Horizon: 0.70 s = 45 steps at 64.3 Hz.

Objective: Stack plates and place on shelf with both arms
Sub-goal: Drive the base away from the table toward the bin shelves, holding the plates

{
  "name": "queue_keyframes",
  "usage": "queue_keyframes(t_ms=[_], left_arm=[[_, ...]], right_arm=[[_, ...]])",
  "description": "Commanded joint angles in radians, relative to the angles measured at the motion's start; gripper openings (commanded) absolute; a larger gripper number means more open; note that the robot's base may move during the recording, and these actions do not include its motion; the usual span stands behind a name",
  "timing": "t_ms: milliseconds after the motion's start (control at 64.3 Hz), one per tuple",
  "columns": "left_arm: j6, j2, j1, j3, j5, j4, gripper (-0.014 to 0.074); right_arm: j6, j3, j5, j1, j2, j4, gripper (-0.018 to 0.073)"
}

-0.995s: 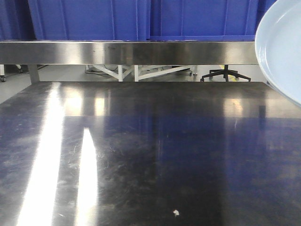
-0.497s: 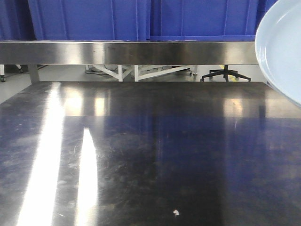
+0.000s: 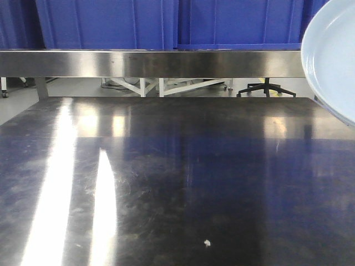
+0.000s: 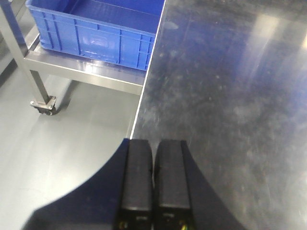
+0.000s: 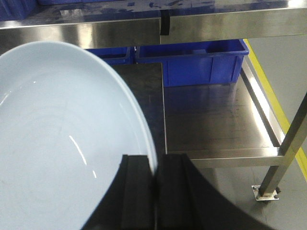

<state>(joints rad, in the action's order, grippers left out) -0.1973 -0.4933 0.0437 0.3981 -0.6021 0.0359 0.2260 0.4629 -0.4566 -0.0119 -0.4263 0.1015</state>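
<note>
Right gripper (image 5: 154,191) clamped on a plate (image 5: 57,134) rim, holding it off the table (image 3: 222,183) at the right; left gripper (image 4: 153,187) closed, empty; second plate unseen, so stacking and shelf (image 3: 166,62) placement look outstanding.

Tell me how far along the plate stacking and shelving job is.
Done: nothing I can confirm; no stack shows. In hand: the right gripper is shut on the rim of one pale blue-white round plate, held above the stainless steel table. The left gripper is shut and empty. Left: stacking and placing on the steel shelf.
</note>
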Motion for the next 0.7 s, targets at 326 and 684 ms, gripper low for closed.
queue_keyframes(t_ms=[326, 684], left_arm=[[-0.009, -0.005, -0.004, 0.028, 0.075, -0.007, 0.0086], [-0.009, -0.005, -0.004, 0.028, 0.075, -0.007, 0.0086]], right_arm=[[0.004, 0.033, 0.095, -0.005, -0.003, 0.001, 0.0029], [0.004, 0.033, 0.095, -0.005, -0.003, 0.001, 0.0029]])
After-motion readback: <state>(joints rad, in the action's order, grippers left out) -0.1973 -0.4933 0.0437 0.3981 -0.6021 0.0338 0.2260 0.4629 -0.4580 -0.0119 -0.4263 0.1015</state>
